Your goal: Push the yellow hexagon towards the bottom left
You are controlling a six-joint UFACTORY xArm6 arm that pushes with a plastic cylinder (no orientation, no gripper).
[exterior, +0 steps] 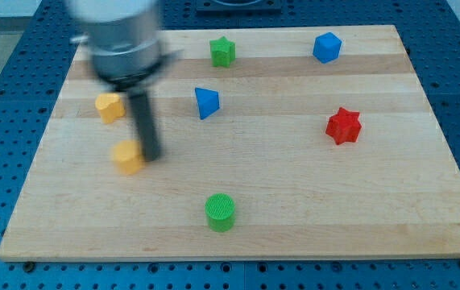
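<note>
Yellow hexagon [129, 157] is moving near the board's left edge, midway down, and we are pushing my tip [151, 155] against its right side; carrying no gripper, we are only pushing, needing to come round toward its upper right.

You see a blurred silver-grey cylindrical arm housing [122, 36] with a darker grey band at its base. Below it runs a straight, dark charcoal rod [145, 121], smooth and unmarked, narrowing nowhere, ending at my tip [151, 156].
</note>
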